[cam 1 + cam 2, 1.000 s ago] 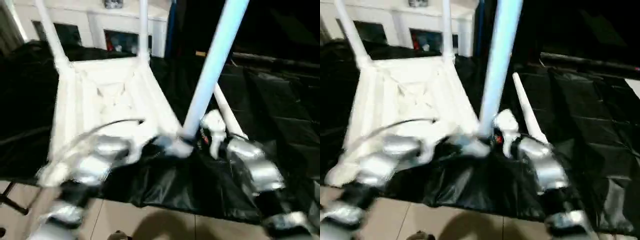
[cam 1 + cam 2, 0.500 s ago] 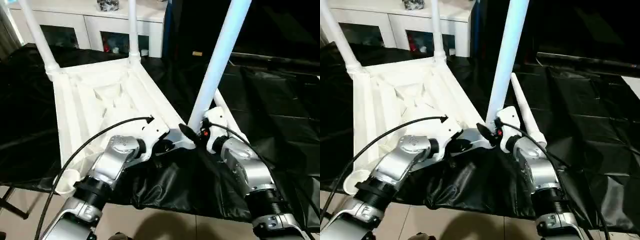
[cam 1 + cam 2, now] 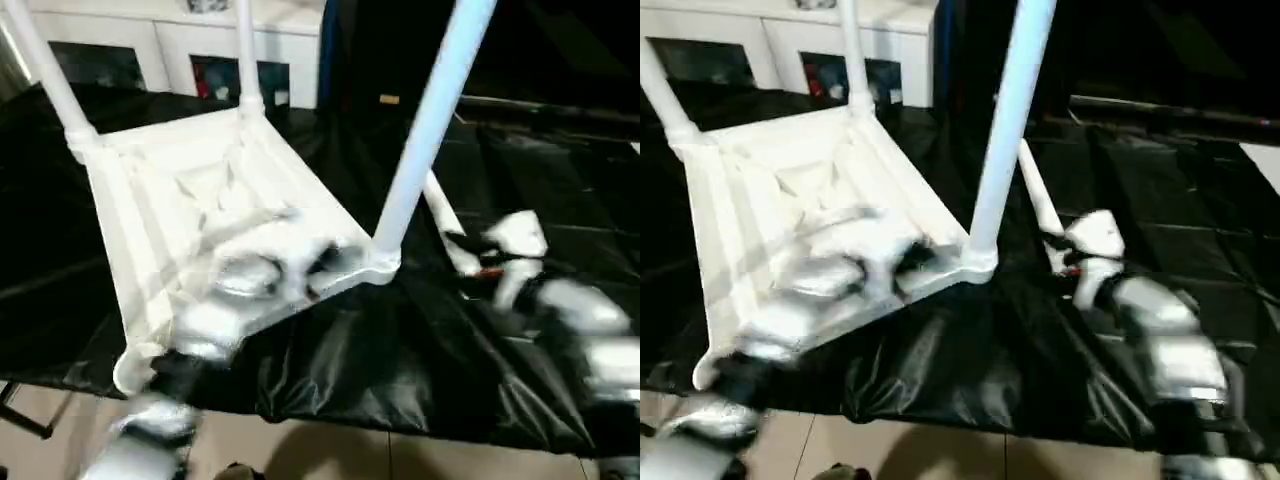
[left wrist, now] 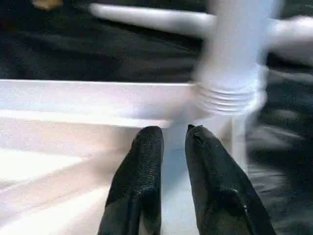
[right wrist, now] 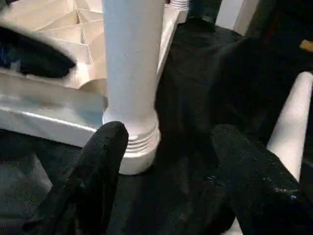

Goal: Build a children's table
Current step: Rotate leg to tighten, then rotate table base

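Observation:
The children's table lies upside down on black cloth, ribbed underside up. Three white legs stand in its corner sockets: two at the far corners and one at the near right corner. Another leg lies loose on the cloth to the right. My left gripper hovers over the top's near rim beside that socket, its fingers a narrow gap apart and empty. My right gripper is open wide to the right of the standing leg, holding nothing, with the loose leg beside it.
A white cabinet with glass doors stands behind the work surface. The black cloth hangs over the front edge, with tiled floor below it.
My right gripper has pulled away to the right from the base of the near right leg. My left gripper has drawn back over the table top and its fingers have parted slightly.

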Tool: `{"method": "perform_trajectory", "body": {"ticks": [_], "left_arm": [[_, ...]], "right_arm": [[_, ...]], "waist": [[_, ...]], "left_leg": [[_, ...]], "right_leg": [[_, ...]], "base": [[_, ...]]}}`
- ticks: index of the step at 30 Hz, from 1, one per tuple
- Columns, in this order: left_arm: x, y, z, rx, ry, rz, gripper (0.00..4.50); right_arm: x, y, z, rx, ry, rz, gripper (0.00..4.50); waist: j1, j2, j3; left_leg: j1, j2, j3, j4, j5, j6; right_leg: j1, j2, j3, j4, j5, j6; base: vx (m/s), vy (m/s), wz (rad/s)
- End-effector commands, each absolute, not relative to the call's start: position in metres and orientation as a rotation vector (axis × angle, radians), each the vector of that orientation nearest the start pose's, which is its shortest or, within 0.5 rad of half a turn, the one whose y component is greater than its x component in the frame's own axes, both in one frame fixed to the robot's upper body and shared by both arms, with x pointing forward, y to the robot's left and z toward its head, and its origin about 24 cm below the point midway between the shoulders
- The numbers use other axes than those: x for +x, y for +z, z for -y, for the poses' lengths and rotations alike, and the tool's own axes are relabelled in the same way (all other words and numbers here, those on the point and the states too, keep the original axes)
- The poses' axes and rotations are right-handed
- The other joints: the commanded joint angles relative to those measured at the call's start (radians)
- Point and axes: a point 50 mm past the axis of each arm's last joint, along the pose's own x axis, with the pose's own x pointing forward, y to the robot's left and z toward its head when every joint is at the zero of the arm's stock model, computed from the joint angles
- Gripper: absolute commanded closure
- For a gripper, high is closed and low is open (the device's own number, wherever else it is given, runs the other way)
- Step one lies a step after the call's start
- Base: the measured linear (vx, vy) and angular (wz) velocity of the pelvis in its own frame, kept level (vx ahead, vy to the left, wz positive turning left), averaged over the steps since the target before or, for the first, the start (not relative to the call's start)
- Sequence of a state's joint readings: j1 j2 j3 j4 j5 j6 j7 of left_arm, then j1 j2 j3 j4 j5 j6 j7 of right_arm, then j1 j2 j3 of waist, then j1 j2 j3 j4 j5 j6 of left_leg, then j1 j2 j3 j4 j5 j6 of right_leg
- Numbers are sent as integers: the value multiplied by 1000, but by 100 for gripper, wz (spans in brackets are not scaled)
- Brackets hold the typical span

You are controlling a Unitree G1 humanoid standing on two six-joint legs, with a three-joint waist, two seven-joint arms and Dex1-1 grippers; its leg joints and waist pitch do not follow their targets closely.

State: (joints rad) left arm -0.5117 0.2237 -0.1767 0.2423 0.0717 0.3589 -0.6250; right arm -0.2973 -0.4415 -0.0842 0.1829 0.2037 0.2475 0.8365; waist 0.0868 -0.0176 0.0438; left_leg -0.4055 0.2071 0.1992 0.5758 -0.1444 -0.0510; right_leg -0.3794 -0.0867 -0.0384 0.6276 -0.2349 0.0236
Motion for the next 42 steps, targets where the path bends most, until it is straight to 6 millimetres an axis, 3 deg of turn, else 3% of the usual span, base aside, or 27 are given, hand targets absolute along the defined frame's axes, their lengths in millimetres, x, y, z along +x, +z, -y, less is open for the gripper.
{"method": "perform_trajectory", "body": {"ticks": [1, 3, 6, 8, 9, 10, 12, 17, 18, 24, 30, 32, 33, 36, 42], "left_arm": [[325, 102, -131, 372, -656, -197, 352], [324, 105, -139, 386, -626, -202, 352], [313, 115, -175, 460, -524, -259, 352], [303, 119, -197, 510, -468, -327, 352], [297, 120, -207, 540, -446, -369, 352], [291, 120, -219, 591, -415, -417, 352], [284, 118, -238, 664, -342, -488, 352], [277, 118, -262, 712, -213, -565, 347], [274, 117, -266, 726, -201, -593, 347], [270, 103, -266, 730, -269, -684, 398], [260, 86, -253, 733, -453, -783, 442], [249, 84, -247, 757, -589, -843, 448], [247, 84, -244, 755, -628, -851, 450], [240, 88, -231, 721, -755, -854, 450], [228, 91, -198, 641, -1014, -813, 450]], "right_arm": [[286, 77, 201, -151, 804, -219, 139], [284, 75, 197, -160, 822, -231, 139], [274, 65, 182, -179, 911, -287, 139], [270, 60, 173, -188, 952, -317, 139], [269, 57, 170, -197, 966, -334, 139], [271, 53, 167, -213, 962, -352, 139], [277, 48, 162, -226, 934, -381, 139], [290, 38, 153, -238, 877, -459, 168], [290, 36, 149, -246, 892, -476, 181], [299, 29, 137, -279, 864, -513, 235], [309, 25, 130, -300, 828, -514, 282], [314, 25, 127, -309, 810, -507, 298], [316, 25, 126, -311, 806, -503, 308], [322, 27, 121, -317, 799, -490, 342], [330, 27, 109, -331, 805, -470, 386]], "waist": [[6, -10, -59], [6, -7, -57], [6, -12, -56], [4, -8, -55], [5, -13, -54], [1, -12, -50], [-1, -12, -49], [4, -6, -49], [7, -6, -51], [6, -4, -54], [6, -3, -56], [7, 1, -57], [2, -2, -54], [2, 2, -53], [-4, -2, -54]], "left_leg": [[36, 29, -14, -53, -185, 66], [36, 29, -16, -57, -198, 54], [38, 31, -17, -60, -203, 38], [39, 30, -17, -62, -211, 30], [41, 31, -18, -64, -217, 21], [36, 29, -19, -68, -219, 16], [41, 27, -17, -69, -241, 0], [51, 26, -17, -70, -281, -44], [48, 25, -19, -71, -279, -49], [43, 21, -19, -69, -254, -55], [45, 21, -18, -67, -249, -59], [47, 22, -19, -67, -238, -59], [42, 20, -19, -69, -245, -58], [48, 22, -17, -69, -266, -74], [44, 20, -15, -68, -251, -84]], "right_leg": [[32, -44, 25, -76, -11, -227], [30, -44, 25, -78, -56, -217], [26, -41, 25, -75, -83, -205], [22, -41, 26, -77, -98, -196], [20, -42, 26, -75, -111, -194], [19, -40, 26, -77, -130, -187], [13, -39, 28, -80, -149, -180], [4, -38, 30, -79, -138, -189], [8, -38, 29, -76, -122, -186], [12, -38, 29, -70, -59, -196], [13, -40, 29, -66, -47, -205], [14, -41, 29, -65, -31, -208], [14, -36, 28, -64, -38, -211], [11, -39, 30, -65, -65, -216], [16, -38, 30, -60, -46, -214]], "base": [[0, 0, 0], [0, 0, 0], [0, 0, 0], [0, 0, 0], [0, 0, 0], [0, 0, 0], [0, 0, 0], [0, 0, 0], [0, 0, 0], [0, 0, 0], [0, 0, 0], [0, 0, 0], [0, 0, 0], [0, 0, 0], [0, 0, 0]]}}
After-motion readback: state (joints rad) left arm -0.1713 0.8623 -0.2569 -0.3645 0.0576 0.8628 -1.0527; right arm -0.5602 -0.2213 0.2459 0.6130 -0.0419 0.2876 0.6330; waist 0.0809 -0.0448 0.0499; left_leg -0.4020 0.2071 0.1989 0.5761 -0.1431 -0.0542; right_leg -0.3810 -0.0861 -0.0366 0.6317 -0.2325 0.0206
